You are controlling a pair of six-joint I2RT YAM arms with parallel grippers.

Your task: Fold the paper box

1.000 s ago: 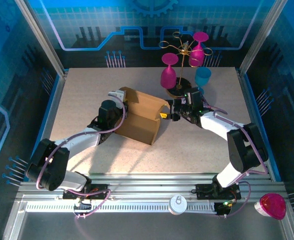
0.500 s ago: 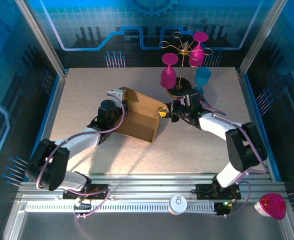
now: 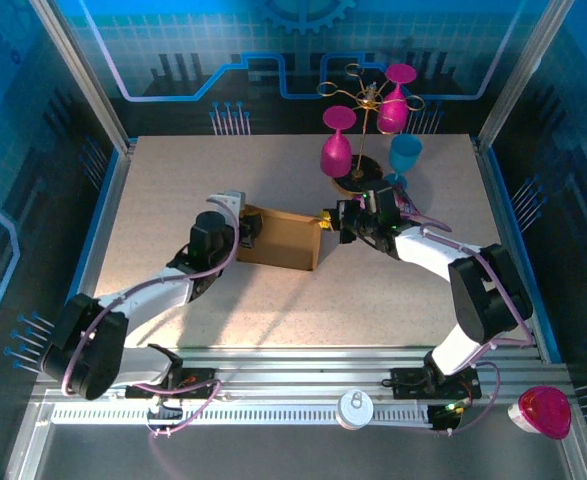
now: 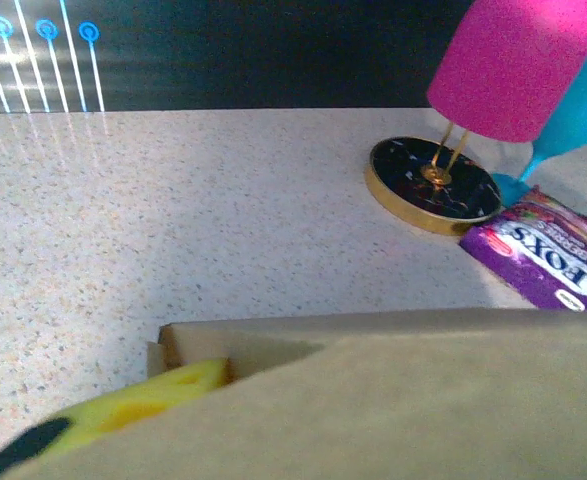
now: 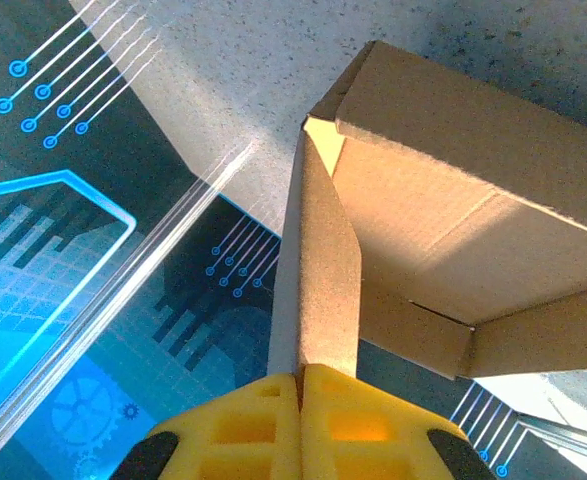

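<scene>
Speckled beige tabletop [image 3: 163,190], walled by blue printed panels [image 3: 173,50], is occupied at its middle by the box [image 3: 283,252], a flap of which is pinched flat between the right gripper's [image 5: 301,375] jaws, while the left gripper [image 3: 245,230] is set at its other end, jaws partly open; pink glasses [image 3: 337,152] are hung on a stand [image 3: 358,184] behind.

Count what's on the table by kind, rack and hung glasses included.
paper box: 1
pink glasses: 2
blue cup: 1
gold rack: 1
purple snack packet: 1
Total: 6
</scene>
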